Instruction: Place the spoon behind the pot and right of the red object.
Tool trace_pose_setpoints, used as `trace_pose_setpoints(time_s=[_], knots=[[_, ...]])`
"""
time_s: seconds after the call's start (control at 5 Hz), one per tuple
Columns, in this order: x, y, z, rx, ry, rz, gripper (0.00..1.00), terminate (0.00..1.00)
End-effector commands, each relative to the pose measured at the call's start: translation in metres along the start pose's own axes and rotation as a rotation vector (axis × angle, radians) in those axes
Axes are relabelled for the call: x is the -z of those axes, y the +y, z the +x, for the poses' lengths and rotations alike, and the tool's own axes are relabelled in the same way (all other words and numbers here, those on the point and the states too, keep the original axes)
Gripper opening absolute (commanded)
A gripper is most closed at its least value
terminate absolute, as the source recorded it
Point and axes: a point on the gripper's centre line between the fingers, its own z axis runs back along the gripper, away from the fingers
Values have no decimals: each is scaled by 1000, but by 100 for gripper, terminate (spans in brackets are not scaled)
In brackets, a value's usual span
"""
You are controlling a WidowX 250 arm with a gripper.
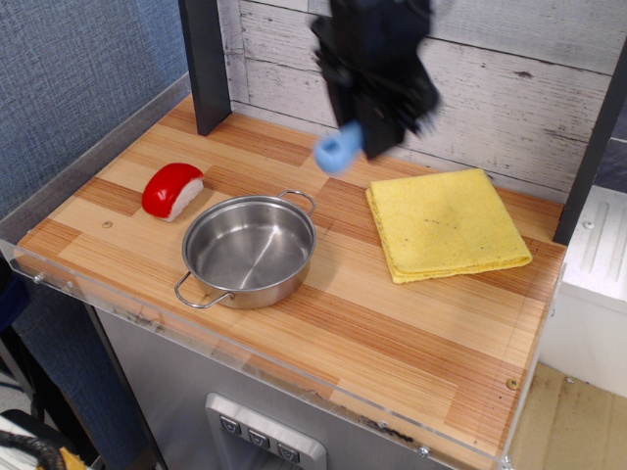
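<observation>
Red object (172, 190) sits far left on the counter (392, 333), resting flat. Pot (249, 250) just right of it and nearer, upright, nothing in it; one loop handle points far-right, the other near-left. Bare wood behind the pot, right of the red object: that is the target patch.

Above that patch, slightly right, hangs the gripper (377, 122), blurred, clamped on the spoon (339, 150). Only the blue handle end shows, sticking out to the left, clear of the counter; the bowl is hidden in the gripper.

Yellow cloth (446, 235) lies flat at far right, apart from all else.

Step in hand, as I judge it: carry phase, spoon aloft near the goal. Next calls for a small shift left, a descent to the wood behind the pot, then release, keeping clear of the pot's far handle.
</observation>
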Motion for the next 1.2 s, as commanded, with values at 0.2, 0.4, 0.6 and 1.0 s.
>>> trace_pose_setpoints(time_s=[0.2, 0.4, 0.6, 1.0], knots=[[5, 91, -37, -177, 24, 75, 0, 0], [17, 107, -45, -216, 48, 91, 0, 0], [32, 120, -44, -261, 55, 90, 0, 0], [70, 129, -33, -295, 64, 75, 0, 0]])
